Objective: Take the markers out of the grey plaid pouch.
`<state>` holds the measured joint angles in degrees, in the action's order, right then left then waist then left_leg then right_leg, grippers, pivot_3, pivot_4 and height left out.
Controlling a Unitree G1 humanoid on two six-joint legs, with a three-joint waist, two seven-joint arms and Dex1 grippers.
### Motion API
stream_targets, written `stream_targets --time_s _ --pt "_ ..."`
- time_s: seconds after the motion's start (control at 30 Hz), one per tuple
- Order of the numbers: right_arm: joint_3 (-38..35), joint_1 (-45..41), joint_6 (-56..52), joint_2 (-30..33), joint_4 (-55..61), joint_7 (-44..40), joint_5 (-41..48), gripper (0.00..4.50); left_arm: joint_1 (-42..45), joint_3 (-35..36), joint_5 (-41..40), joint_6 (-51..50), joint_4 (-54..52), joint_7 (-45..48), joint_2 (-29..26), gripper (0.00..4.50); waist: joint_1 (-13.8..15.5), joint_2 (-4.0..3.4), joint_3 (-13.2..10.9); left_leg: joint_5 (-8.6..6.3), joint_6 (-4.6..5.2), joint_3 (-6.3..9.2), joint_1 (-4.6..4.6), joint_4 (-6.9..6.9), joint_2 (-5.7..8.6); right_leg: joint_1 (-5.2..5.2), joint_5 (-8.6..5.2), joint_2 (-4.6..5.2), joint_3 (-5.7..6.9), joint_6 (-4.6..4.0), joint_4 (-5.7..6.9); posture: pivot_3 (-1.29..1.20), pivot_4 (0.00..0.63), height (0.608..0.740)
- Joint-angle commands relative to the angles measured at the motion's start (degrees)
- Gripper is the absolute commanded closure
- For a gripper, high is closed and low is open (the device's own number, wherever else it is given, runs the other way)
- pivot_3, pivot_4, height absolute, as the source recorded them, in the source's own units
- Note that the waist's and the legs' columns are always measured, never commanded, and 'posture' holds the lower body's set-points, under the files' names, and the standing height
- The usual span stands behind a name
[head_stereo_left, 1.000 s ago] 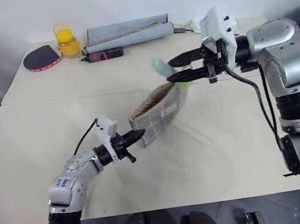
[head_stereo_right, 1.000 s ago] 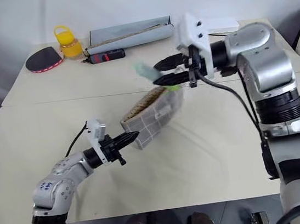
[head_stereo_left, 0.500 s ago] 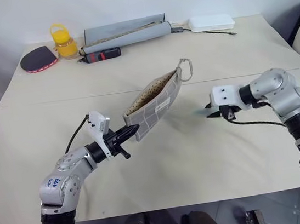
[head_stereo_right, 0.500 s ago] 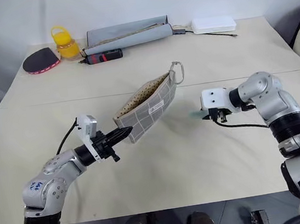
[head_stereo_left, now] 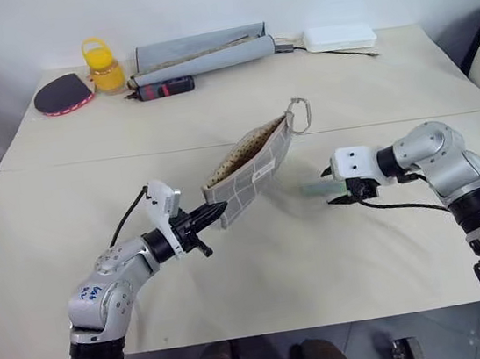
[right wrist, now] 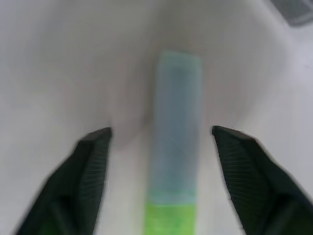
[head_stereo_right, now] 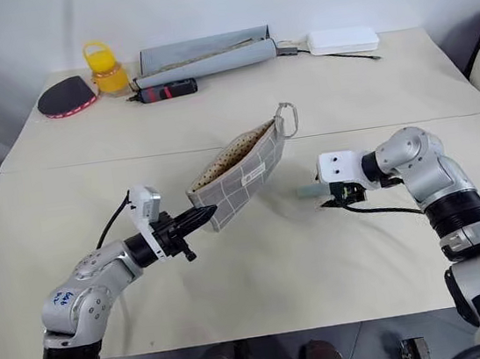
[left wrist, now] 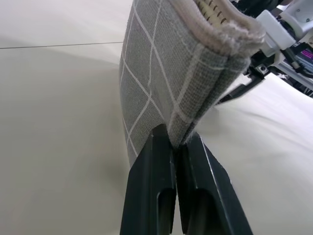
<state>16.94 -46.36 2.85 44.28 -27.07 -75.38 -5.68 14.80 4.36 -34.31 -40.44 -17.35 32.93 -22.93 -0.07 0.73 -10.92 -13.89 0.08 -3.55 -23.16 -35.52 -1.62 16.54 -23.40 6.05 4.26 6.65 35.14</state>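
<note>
One slim pale-green marker (right wrist: 176, 142) lies on the cream tabletop (head_stereo_left: 327, 301) between the spread black fingers (right wrist: 80, 181) of the right gripper (head_stereo_left: 333, 187), which stands wide open and holds nothing; the marker sits just ahead of that gripper, well apart from the pouch. The left gripper (left wrist: 176, 147) is clamped shut on one lower corner of the flat grey plaid fabric pouch (head_stereo_left: 252, 171), which hangs above the table, tilted, its speckled brownish lining showing at the open mouth and its thin cord loop (head_stereo_left: 300, 115) at the far upper end.

The main risk, as I judge it, is the freed marker rolling: it is round and slim, and a finger brushing it as the right arm draws away could send it across the table. A second risk lies in the pouch: it is held by a small pinch of cloth at one corner, so a tug from a hand reaching inside could pull the fabric out of the closed fingers and drop it. Whether another marker remains inside cannot be told; the floppy mouth may also sag shut and block a further reach.
</note>
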Motion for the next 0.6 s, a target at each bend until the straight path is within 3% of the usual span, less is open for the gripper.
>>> stream_targets --time_s 0.03,0.13,0.2,0.3,0.37,0.43,0.47,0.6 --pt "-7.55 -3.34 -12.64 0.63 9.66 -5.12 11.88 1.12 0.55 0.20 -0.56 1.27 -1.59 0.09 0.45 4.50 -0.04 -0.11 -0.07 0.00 0.00 0.00 -0.01 0.00 0.00 0.00 0.00 0.00 -0.01 0.00 0.00 0.00 0.150 0.740" --pt "-9.81 -5.12 -22.76 0.39 18.47 -7.91 19.86 1.30 0.68 0.00 -0.47 1.32 -1.47 0.09 0.66 4.50 -0.17 -0.15 -0.09 0.00 0.00 -0.01 0.00 0.01 -0.06 0.02 0.02 -0.05 -0.03 -0.03 0.02 0.00 0.150 0.740" --pt "-11.14 -6.64 -30.91 -0.75 24.49 -8.19 26.04 1.74 0.90 -0.50 -0.40 1.35 -1.37 0.13 0.97 4.50 -0.04 -0.15 -0.09 -0.02 -0.04 0.06 0.01 0.01 -0.13 0.01 0.04 -0.12 -0.01 -0.06 0.04 0.00 0.150 0.740" --pt "-12.44 -8.64 -35.38 -3.49 28.75 -5.16 30.27 2.78 1.26 -1.22 -0.32 1.13 -1.44 0.24 1.04 4.50 -0.03 -0.13 -0.08 -0.06 -0.09 0.15 0.01 0.02 -0.13 0.01 0.04 -0.11 0.00 -0.07 0.06 0.00 0.150 0.740" --pt "-12.85 -10.48 -33.30 -6.46 28.24 -1.34 29.43 3.50 1.48 -1.83 -0.06 0.96 -1.60 0.56 0.73 4.50 -0.06 -0.13 -0.08 -0.07 -0.08 0.12 0.00 0.01 -0.11 0.01 0.05 -0.09 -0.01 -0.07 0.05 0.00 0.150 0.740" --pt "-11.50 -12.50 -23.33 -9.66 24.09 3.82 23.44 4.28 1.74 -2.17 0.05 0.54 -1.81 0.61 0.34 4.50 -0.12 -0.13 -0.08 -0.06 -0.08 0.08 -0.01 -0.01 -0.09 0.03 0.05 -0.08 -0.02 -0.07 0.07 0.00 0.150 0.740" --pt "-9.39 -13.04 -17.51 -10.18 21.56 4.70 19.54 4.45 2.03 -2.42 0.07 0.01 -2.15 0.74 -0.23 4.50 -0.08 -0.13 -0.08 -0.06 -0.08 0.07 0.00 -0.02 -0.09 0.04 0.05 -0.09 -0.02 -0.07 0.10 0.00 0.150 0.740" --pt "-2.30 -12.28 -1.41 -9.86 13.84 4.16 9.23 4.45 3.29 -3.06 -0.04 -1.25 -3.24 1.06 -2.18 4.50 -0.01 -0.07 -0.04 -0.06 -0.08 0.06 0.00 -0.02 -0.06 0.08 0.05 -0.11 -0.03 -0.06 0.18 0.00 0.150 0.740"
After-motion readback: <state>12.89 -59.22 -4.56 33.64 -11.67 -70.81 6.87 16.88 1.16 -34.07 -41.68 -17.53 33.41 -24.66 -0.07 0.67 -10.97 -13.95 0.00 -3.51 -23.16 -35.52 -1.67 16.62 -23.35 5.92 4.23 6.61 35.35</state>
